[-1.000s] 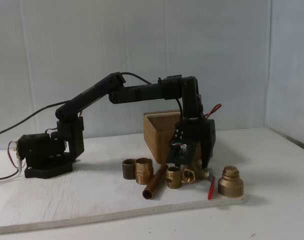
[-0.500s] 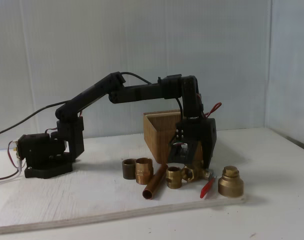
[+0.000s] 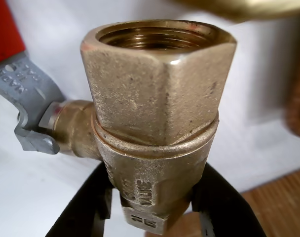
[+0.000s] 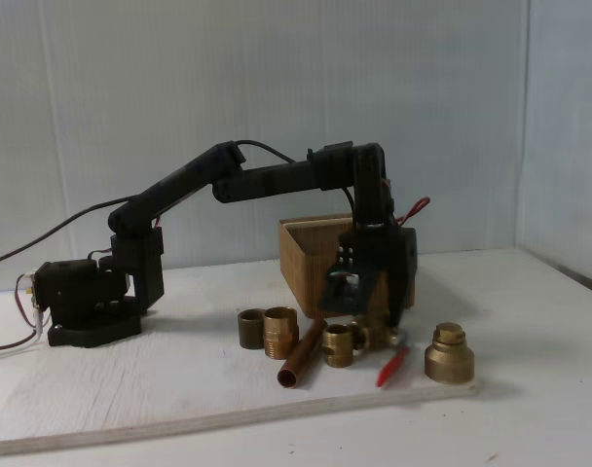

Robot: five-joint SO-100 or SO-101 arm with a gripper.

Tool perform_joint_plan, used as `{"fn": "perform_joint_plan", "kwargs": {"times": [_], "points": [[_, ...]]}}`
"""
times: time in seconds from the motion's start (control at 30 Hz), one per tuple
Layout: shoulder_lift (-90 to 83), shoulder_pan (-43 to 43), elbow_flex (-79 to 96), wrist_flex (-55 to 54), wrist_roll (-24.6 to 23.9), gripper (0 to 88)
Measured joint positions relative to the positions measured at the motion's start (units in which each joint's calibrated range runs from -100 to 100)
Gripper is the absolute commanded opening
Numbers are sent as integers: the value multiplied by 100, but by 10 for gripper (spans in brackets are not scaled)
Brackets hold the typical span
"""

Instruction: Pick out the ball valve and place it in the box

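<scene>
My claw (image 4: pixel 374 326) is closed on the valve (image 3: pixel 157 113), a black finger on each side of its lower body in the wrist view. In the fixed view the valve (image 4: pixel 372 336) is low over the board, right of a short fitting (image 4: pixel 338 345) and just in front of the box (image 4: pixel 301 255). I judge I should lift straight up until the drooping lever (image 4: pixel 392 362) clears the board, then carry it back over the rim. The valve is knobbly brass with a hex, threaded mouth, grey lever stem and red handle.
</scene>
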Motion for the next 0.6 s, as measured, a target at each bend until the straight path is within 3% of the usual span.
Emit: {"fn": "perform_joint_plan", "kwargs": {"times": [0.6], "points": [[25,44,-744,215,-114,31]]}}
